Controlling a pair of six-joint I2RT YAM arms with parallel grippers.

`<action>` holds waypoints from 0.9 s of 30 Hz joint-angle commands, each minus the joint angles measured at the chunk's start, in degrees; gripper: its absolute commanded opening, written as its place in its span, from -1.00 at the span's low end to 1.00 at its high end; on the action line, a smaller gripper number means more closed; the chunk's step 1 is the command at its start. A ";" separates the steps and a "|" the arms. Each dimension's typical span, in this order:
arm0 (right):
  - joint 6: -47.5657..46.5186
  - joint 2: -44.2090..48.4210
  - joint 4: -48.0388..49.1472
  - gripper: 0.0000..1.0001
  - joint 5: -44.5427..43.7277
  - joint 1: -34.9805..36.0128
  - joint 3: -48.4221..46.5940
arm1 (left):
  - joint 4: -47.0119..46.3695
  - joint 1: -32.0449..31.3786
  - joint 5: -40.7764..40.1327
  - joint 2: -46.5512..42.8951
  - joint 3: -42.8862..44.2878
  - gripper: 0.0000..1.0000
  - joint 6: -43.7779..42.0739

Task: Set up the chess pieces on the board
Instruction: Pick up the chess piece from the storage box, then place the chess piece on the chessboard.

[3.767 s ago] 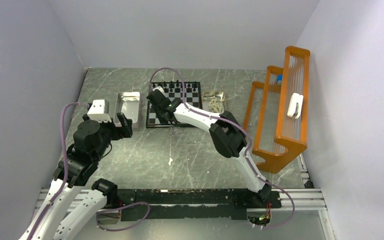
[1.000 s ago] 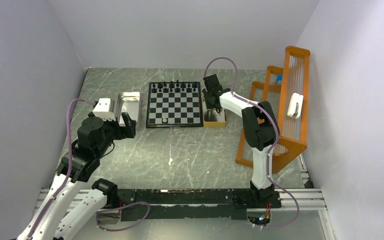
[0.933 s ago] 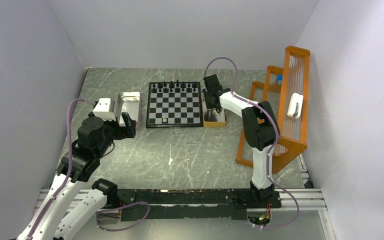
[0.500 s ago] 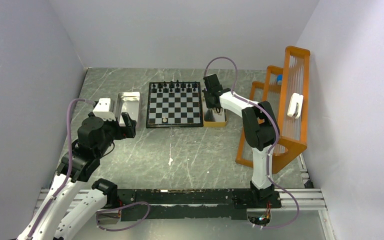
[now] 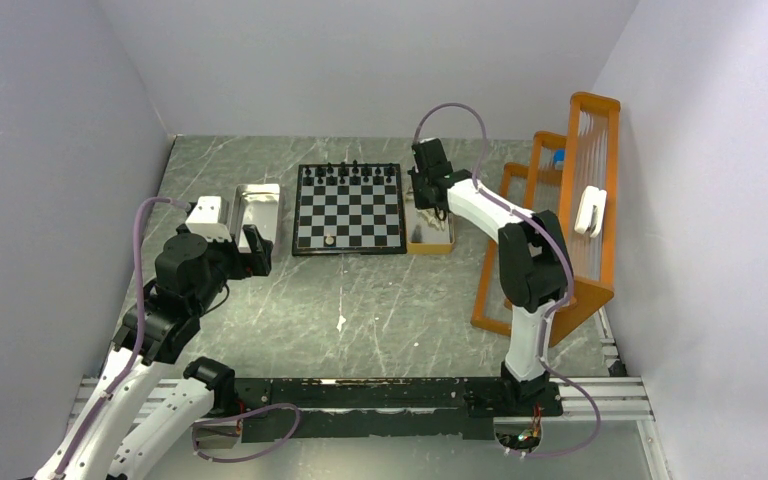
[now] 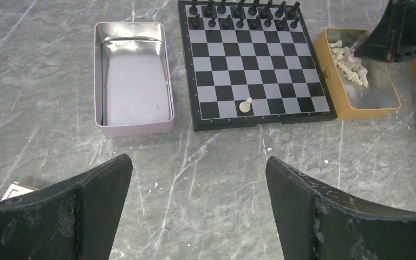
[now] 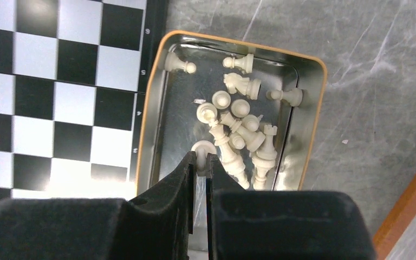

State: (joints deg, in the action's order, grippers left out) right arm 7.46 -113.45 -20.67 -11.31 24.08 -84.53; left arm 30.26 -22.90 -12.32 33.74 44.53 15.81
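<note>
The chessboard [image 5: 349, 208] lies at the table's back middle. Black pieces [image 5: 350, 172] fill its far two rows. One cream pawn [image 6: 244, 105] stands on its near side. My right gripper [image 7: 201, 159] is shut on a cream piece [image 7: 202, 148], held above the tan tray [image 7: 150, 108] where several cream pieces [image 7: 238, 130] lie. In the top view the right gripper [image 5: 433, 195] hangs over that tray [image 5: 430, 243]. My left gripper [image 6: 197, 179] is open and empty over bare table, near the silvery tray [image 6: 132, 125].
An orange rack [image 5: 570, 215] stands at the right, close to the right arm's elbow. A small white box [image 5: 204, 213] sits left of the silvery tray [image 5: 258, 189]. Walls close in on both sides.
The right arm went from the board to the tan tray, closed on a cream piece there and has lifted a little. The left arm has not moved.
</note>
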 commanded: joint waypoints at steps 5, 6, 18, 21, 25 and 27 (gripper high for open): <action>3.45 5.77 -1.81 -0.92 4.05 1.93 -1.93 | -1.61 1.01 0.83 -0.38 0.29 0.96 -0.60; 3.67 5.95 -1.61 -0.92 4.81 2.52 -2.03 | -1.61 1.09 0.92 -0.34 0.25 0.95 -0.61; 6.60 3.58 -0.91 -0.92 4.92 15.78 -7.42 | -1.36 1.36 0.76 -0.71 0.38 0.95 -0.52; 6.86 1.03 -1.39 -0.92 4.10 18.86 -10.25 | -1.28 1.36 0.55 -1.10 0.37 0.96 -0.44; 6.92 -2.40 -2.58 -0.92 3.50 22.22 -14.39 | -1.09 1.36 0.12 -1.75 0.63 0.95 -0.38; 6.58 -4.09 -3.22 -0.92 2.83 23.69 -16.72 | -1.03 1.39 -0.22 -2.21 0.64 0.95 -0.28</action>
State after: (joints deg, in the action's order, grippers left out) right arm 13.72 -114.04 -21.74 -7.05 45.52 -97.49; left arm 30.26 -22.20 -12.32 32.69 44.53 15.84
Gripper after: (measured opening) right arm 0.116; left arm 0.977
